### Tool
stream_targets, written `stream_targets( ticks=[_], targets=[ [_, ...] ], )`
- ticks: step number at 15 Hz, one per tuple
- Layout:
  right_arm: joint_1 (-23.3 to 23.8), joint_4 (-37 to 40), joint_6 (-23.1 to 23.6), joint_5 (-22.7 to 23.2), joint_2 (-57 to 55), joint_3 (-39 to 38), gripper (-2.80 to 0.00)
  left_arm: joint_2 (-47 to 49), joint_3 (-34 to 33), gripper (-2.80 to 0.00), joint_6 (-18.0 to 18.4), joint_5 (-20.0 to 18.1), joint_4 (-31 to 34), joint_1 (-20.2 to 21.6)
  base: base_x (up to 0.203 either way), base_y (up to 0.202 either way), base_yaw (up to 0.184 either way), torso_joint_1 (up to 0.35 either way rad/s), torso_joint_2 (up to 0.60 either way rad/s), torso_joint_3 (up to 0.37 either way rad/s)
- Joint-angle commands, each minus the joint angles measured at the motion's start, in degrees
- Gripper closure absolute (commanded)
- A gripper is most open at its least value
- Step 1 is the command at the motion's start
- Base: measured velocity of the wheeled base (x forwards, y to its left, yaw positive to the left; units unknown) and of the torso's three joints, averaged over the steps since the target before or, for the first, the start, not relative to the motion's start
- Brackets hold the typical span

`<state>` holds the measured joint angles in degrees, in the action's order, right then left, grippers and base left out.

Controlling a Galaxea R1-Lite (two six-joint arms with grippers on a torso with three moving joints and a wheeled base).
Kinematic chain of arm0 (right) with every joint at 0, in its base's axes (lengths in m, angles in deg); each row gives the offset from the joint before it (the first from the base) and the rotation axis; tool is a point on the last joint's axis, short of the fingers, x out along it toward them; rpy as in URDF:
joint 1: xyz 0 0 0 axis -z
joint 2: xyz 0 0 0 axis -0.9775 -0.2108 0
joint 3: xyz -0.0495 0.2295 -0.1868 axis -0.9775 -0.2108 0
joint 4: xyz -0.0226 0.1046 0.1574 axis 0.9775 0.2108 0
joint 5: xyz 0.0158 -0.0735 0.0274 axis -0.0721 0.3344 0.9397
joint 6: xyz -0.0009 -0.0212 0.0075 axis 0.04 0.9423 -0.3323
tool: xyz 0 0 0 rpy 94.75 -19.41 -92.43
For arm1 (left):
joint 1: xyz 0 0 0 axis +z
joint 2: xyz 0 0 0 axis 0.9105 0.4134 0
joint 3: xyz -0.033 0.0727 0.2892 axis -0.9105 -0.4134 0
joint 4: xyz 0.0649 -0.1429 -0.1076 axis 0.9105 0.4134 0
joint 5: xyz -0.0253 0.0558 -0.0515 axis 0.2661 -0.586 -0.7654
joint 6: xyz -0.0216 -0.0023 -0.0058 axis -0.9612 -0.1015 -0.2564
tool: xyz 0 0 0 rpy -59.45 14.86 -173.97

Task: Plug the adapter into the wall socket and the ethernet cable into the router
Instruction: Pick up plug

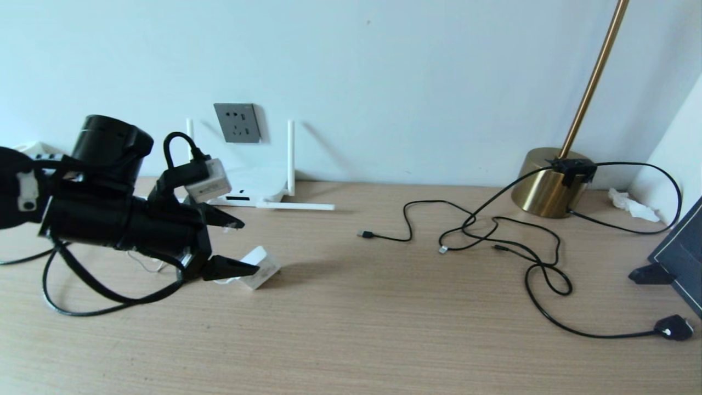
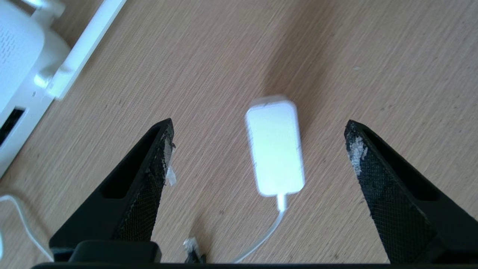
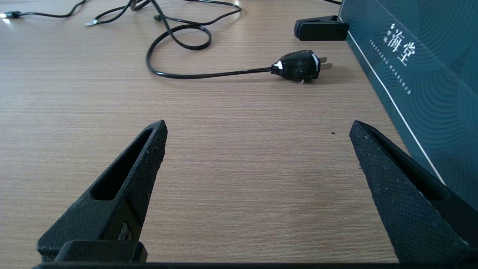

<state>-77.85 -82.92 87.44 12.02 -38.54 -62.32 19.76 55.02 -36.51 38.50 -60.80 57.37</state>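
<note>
Left gripper open above the adapter on the surface: straddle squarely, lower, close across the narrow sides.

Head view overlooks desk; wrist views skim it closely

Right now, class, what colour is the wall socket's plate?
Dark grey; the wall socket shows best in the head view.

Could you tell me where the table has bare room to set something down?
Bare wood lies between the adapter and the black cables, and across the near table edge. It is crowded by the router, where the left gripper hangs open, and around the lamp base.
</note>
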Motion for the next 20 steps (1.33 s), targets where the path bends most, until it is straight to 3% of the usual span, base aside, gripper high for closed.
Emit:
stream_targets(
  ticks=[1,4,11,15,20],
  targets=[
    [-0.01,-0.02,-0.01,-0.02,0.02,-0.62,-2.80,0.56,1.61,-2.80,0.26,1.12,1.54,-1.46,0.000,0.000,0.000,0.000,0.00,0.000],
    [0.01,-0.02,-0.01,-0.02,0.02,-0.62,-2.80,0.58,4.37,-2.80,0.26,1.76,5.49,-3.76,0.000,0.000,0.000,0.000,0.00,0.000],
    [-0.06,-0.02,-0.01,-0.02,0.02,-0.62,-2.80,4.20,8.18,-2.80,0.34,8.15,12.56,-7.65,0.000,0.000,0.000,0.000,0.00,0.000],
    [0.02,-0.02,-0.01,-0.02,0.02,-0.62,-2.80,5.70,8.18,-2.80,0.42,11.60,12.74,-8.04,0.000,0.000,0.000,0.000,0.00,0.000],
    [-0.06,-0.02,-0.01,-0.02,0.02,-0.62,-2.80,6.81,8.42,-2.80,0.44,12.56,12.30,-7.65,0.000,0.000,0.000,0.000,0.00,0.000]
  ],
)
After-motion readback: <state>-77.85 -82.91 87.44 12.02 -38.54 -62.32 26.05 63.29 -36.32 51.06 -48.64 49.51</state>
